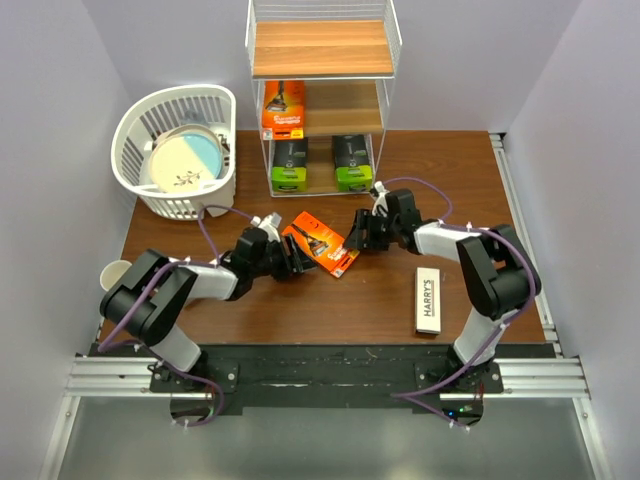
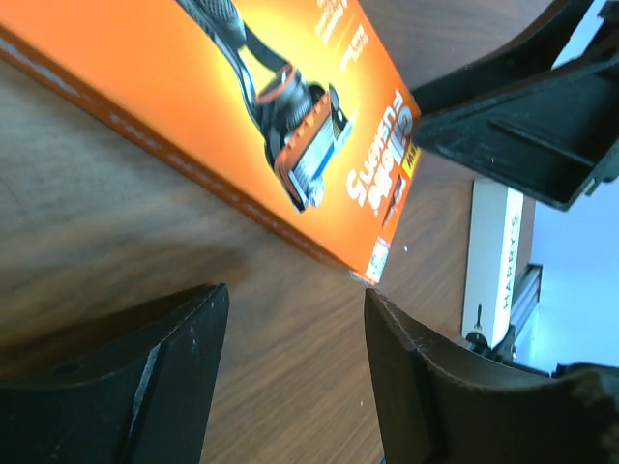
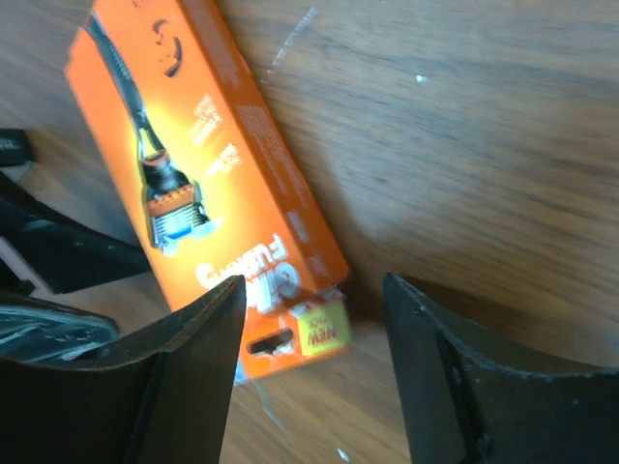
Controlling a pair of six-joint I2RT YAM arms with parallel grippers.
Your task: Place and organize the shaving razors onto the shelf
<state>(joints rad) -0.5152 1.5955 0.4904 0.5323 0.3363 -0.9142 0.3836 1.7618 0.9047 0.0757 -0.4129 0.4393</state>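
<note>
- Overhead, you have the loose orange box (image 1: pixel 320 243) lying flat and slanted on the table (image 1: pixel 380 300), in front of the shelf (image 1: pixel 320 50). The left gripper (image 1: pixel 296 260) is at its left end and the right gripper (image 1: pixel 358 236) is just off its right. Both are parted and hold nothing.
- On the shelf, a second orange box (image 1: pixel 283 108) stands on the middle board, with the black-and-lime packs (image 1: pixel 289 165) on the bottom one.
- Around you, the HARRY'S box (image 1: pixel 429 300) lies by the right arm. The basket (image 1: pixel 130 125) holding a plate (image 1: pixel 185 162) sits far left, and a mug (image 1: pixel 115 272) is at the left edge.
- Left wrist: your fingers (image 2: pixel 174 377) spread over bare wood, with the orange box just ahead and apart from them. The right gripper's black finger crowds its far corner.
- Right wrist: your fingers (image 3: pixel 145 377) stand wide and the box's hang-tab end lies between them, close to the left one. You cannot tell whether it touches.
</note>
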